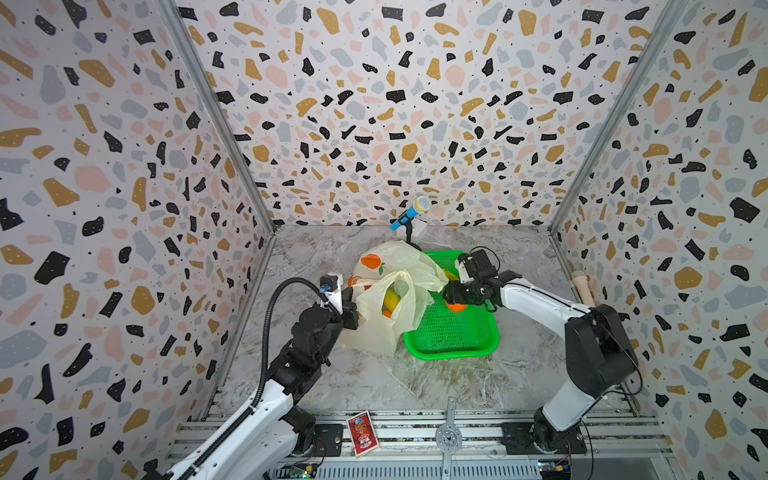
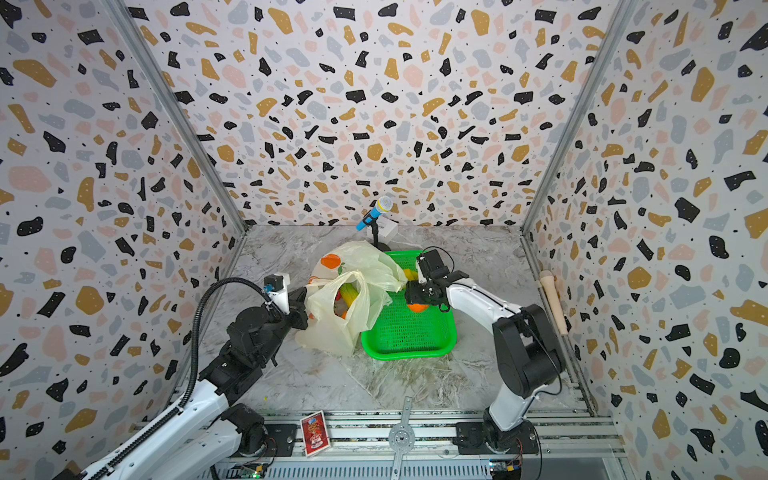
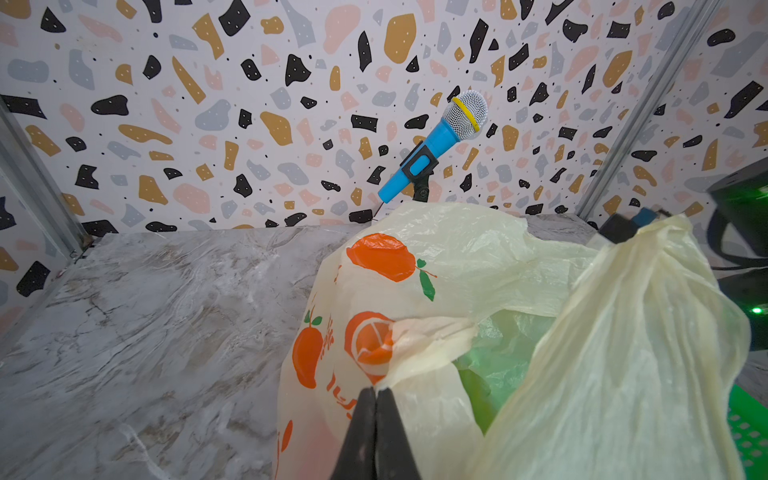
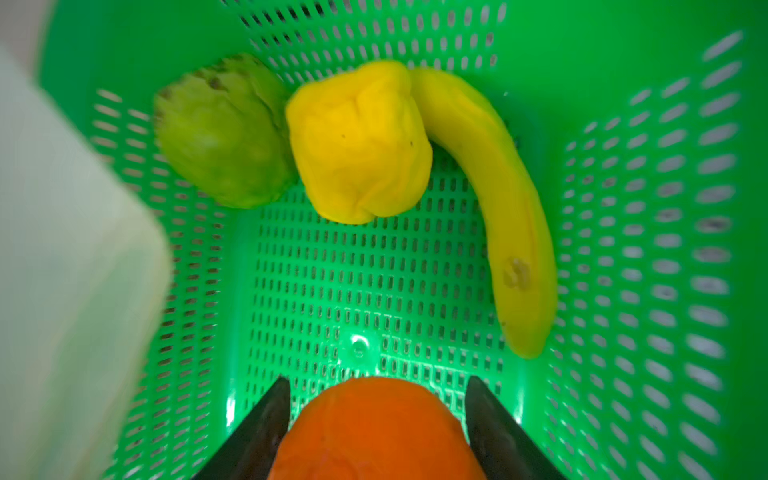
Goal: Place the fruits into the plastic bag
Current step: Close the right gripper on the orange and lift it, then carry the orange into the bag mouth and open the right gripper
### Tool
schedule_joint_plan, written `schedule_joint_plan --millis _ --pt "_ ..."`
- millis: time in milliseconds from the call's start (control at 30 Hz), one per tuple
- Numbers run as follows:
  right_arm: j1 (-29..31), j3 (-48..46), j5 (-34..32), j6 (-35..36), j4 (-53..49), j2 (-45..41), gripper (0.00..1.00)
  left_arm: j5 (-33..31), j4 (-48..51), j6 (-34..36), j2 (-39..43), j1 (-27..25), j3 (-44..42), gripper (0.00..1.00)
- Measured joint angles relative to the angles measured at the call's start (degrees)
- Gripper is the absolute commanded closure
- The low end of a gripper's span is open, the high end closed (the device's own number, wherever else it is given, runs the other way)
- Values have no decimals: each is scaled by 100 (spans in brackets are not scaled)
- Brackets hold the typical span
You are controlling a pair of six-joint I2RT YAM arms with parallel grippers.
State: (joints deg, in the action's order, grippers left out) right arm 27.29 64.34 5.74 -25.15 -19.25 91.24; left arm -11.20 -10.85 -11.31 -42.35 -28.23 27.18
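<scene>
Where the tabletop (image 1: 332,374) is viewed from above, the plastic bag (image 1: 399,266) is shown slumped near its middle, a fold pinched between the closed jaws of the left gripper (image 3: 376,399). The green basket (image 1: 453,353) is set beside it toward the right edge, its left rim overlapped by the bag. Against the basket's far wall a banana (image 4: 498,199), a lemon (image 4: 357,141) and a bumpy green fruit (image 4: 220,133) are ranged. An orange (image 4: 374,428) is straddled by the right gripper (image 4: 376,380), fingers (image 4: 257,432) parted; actual grip cannot be confirmed.
</scene>
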Motion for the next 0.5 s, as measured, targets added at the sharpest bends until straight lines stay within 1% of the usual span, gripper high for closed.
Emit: schedule_joint_plan --millis 167,267,367,500 --pt "0 -205 -468 -219 223 -1257 52 17 0 -2 44 0 0 100" --pt "0 -205 -649 -354 466 -1703 52 20 2 -4 79 0 0 100" --pt "0 -210 -584 -417 863 -1849 51 22 0 -4 114 0 0 100" --pt "83 -127 -94 -393 1331 -1624 51 39 0 -4 157 0 -2 100"
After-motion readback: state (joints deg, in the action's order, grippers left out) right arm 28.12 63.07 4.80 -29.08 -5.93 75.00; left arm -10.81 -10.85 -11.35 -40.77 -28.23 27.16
